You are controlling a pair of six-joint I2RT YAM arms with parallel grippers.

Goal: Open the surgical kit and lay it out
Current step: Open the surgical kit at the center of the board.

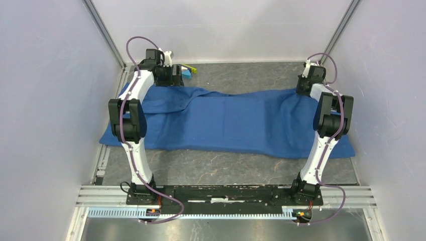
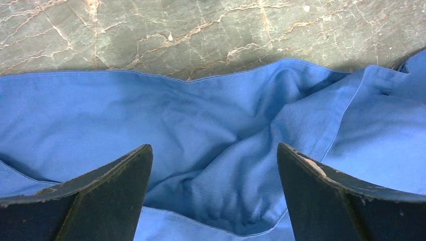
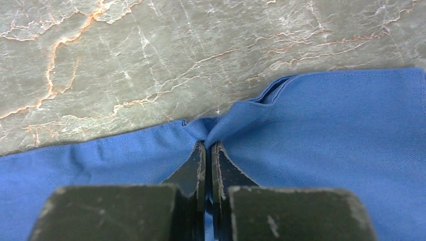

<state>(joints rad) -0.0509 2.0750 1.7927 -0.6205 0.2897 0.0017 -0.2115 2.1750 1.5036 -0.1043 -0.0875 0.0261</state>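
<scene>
My right pincer (image 3: 207, 145): pressed together on a small pleat of the blue cloth wrap (image 3: 326, 130) at its far hem. The cloth bunches up to a point right at my fingertips (image 3: 197, 158).

My left pincer (image 2: 213, 150): spread wide, both fingers (image 2: 113, 173) standing apart over a rumpled hollow of the cloth, just inside its far hem. I cannot tell whether they touch the fabric.

Blue cloth wrap (image 1: 226, 123): lies as a long band across the middle of the tabletop (image 1: 226, 165), reaching from my left arm to my right arm. It is creased, with deeper folds at the left end and a ridge along the far edge.

Contents of the wrap: hidden. Only cloth shows in all three views, so I cannot tell what lies inside it or under it.

Tabletop: grey marbled stone, bare beyond the far hem in both wrist views and along the near side of the cloth.

Block toy (image 1: 188, 71): a small blue and yellow piece on the tabletop behind the cloth, just beside my left pincer (image 1: 168, 73) and apart from the wrap.
</scene>
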